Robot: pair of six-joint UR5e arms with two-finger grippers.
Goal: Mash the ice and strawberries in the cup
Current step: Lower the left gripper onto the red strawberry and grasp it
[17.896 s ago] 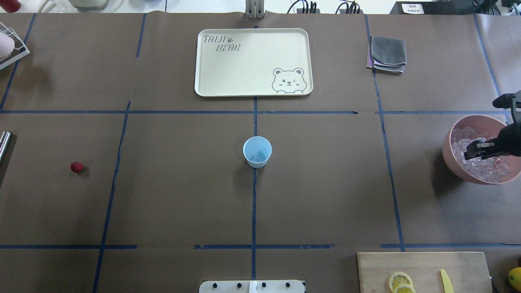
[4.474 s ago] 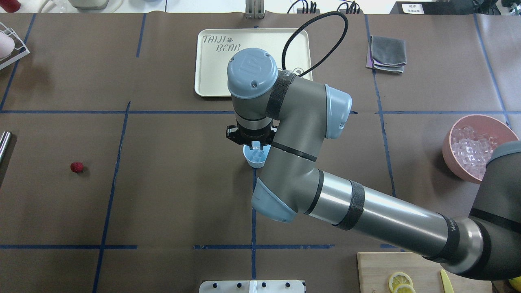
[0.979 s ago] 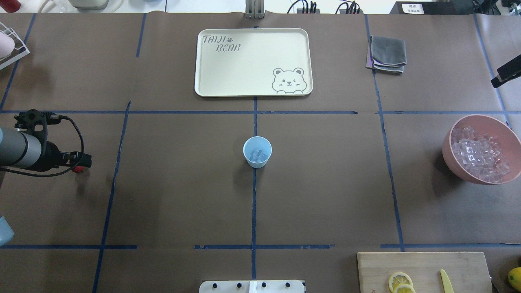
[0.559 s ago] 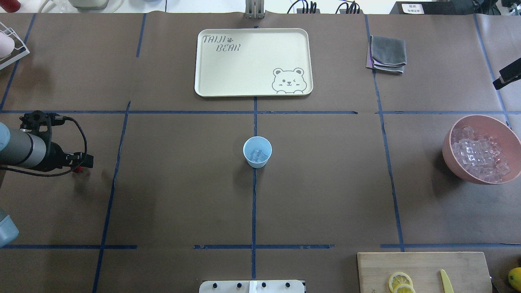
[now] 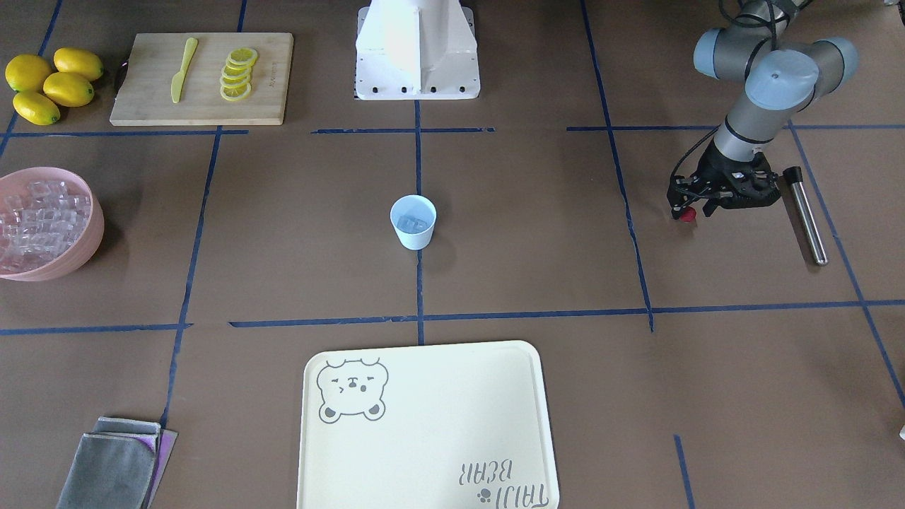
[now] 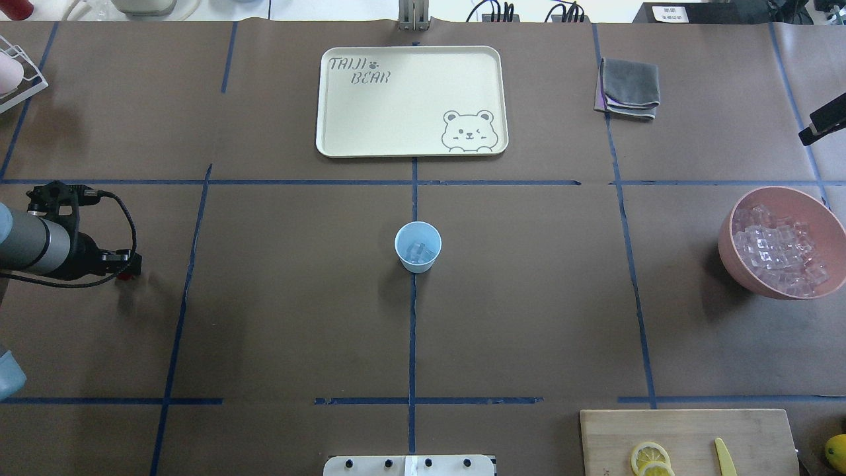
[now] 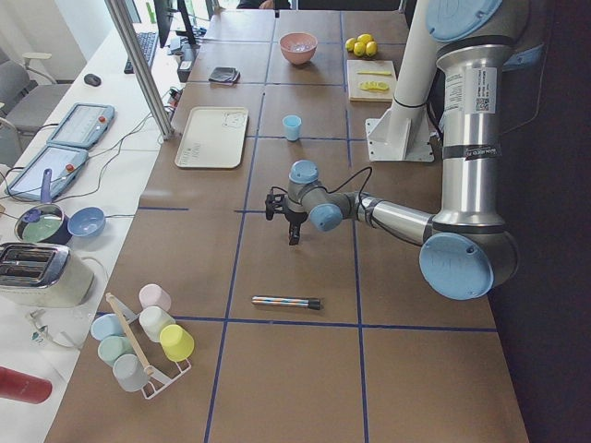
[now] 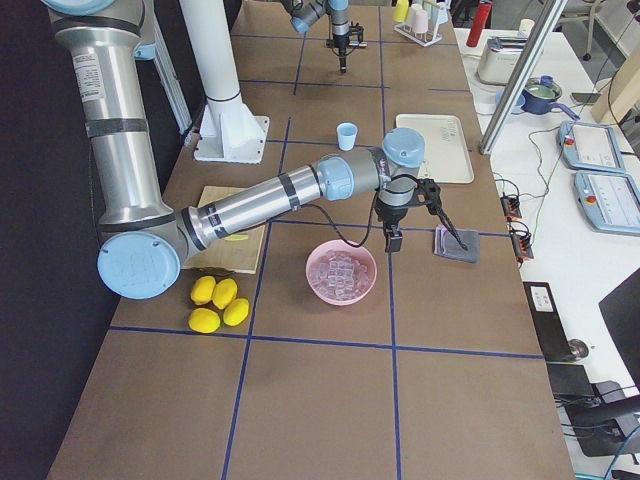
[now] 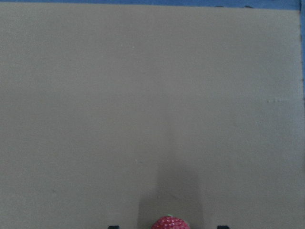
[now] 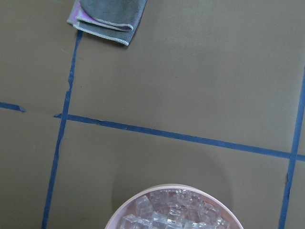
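Between left gripper (image 5: 694, 210) jaws: strawberry (image 9: 170, 223), touching neither, on table (image 5: 537, 233). Just beside jaws, on side away from cup (image 5: 413, 239): rod (image 5: 806, 219). Well apart from jaws, toward table centre: cup, ice (image 6: 420, 252) inside.

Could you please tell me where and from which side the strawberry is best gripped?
Grip the strawberry across its round middle, coming straight down from above: it is small, rounded and sits free on the flat table. The left gripper hangs over it, open.
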